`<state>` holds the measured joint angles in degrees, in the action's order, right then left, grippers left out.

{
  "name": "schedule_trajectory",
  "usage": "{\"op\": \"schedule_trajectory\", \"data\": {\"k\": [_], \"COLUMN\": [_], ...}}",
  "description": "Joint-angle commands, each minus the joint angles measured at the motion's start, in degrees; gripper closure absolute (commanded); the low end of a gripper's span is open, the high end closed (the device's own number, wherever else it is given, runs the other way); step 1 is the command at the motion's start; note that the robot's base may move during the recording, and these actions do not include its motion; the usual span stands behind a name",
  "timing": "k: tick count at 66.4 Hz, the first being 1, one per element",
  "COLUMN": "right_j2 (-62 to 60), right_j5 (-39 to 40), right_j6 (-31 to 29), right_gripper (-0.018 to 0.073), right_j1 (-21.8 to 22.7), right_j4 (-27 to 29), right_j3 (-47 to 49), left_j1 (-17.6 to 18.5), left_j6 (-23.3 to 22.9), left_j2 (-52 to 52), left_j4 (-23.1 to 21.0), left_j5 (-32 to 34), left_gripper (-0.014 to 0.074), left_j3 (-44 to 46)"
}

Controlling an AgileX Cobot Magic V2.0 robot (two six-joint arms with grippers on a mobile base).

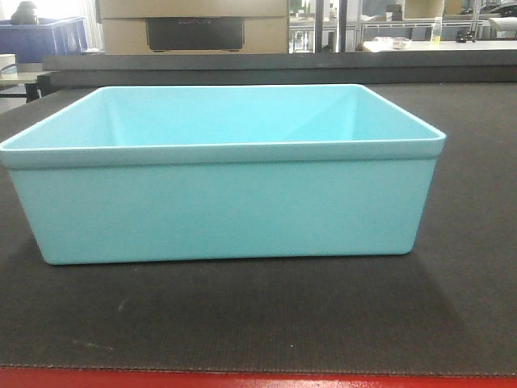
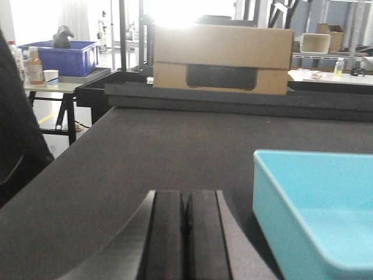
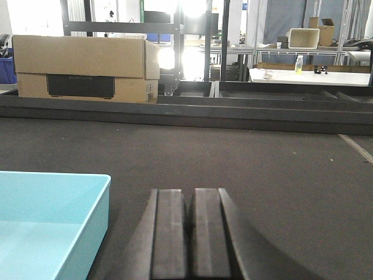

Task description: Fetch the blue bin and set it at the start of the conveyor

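Note:
The blue bin [image 1: 226, 206], a light turquoise tub, stands empty on the dark grey conveyor belt [image 1: 266, 323], close to its near edge with the red strip [image 1: 242, 380]. My left gripper [image 2: 185, 201] is shut and empty, over the belt to the left of the bin [image 2: 315, 216], apart from it. My right gripper [image 3: 191, 198] is shut and empty, over the belt to the right of the bin [image 3: 46, 221], apart from it. Neither gripper shows in the front view.
A cardboard box [image 2: 221, 58] stands behind the belt's far rail [image 3: 186, 111], also in the right wrist view [image 3: 84, 67]. A dark blue bin [image 2: 61, 58] sits on a table at far left. White tables [image 3: 303, 76] and shelving stand beyond.

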<state>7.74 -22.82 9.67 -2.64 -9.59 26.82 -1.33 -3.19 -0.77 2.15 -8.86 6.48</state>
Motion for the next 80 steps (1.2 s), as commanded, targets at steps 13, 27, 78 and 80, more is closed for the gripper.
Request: {"op": "schedule_trajectory", "data": {"k": [13,27,78,80], "right_j2": [-0.4,-0.4,-0.33,-0.33], "right_j5": [1.49,1.49,3.15,3.77], "right_j6": [-0.17,-0.17,-2.59,-5.31], "right_gripper": [0.0721,0.0721,0.0721,0.0721], "right_j1": [0.17,0.17,2.79,3.85], "right_j4": [-0.87,-0.87,1.68,3.6], "right_j3": [-0.14,-0.14,-1.61,-2.22], "left_j1": [-0.16,-0.16,-0.16,-0.16], "left_j6": [-0.06,-0.06,-0.06,-0.06], "left_j2": [0.77,0.77,0.77,0.77], "left_j4": [-0.63,-0.63,-0.63,-0.63], "left_j5": [4.97,5.35,5.35,5.35], "left_gripper": [0.0707,0.0707,0.0707,0.0707], "left_j3": [-6.48,-6.48,-6.48,-6.48]}}
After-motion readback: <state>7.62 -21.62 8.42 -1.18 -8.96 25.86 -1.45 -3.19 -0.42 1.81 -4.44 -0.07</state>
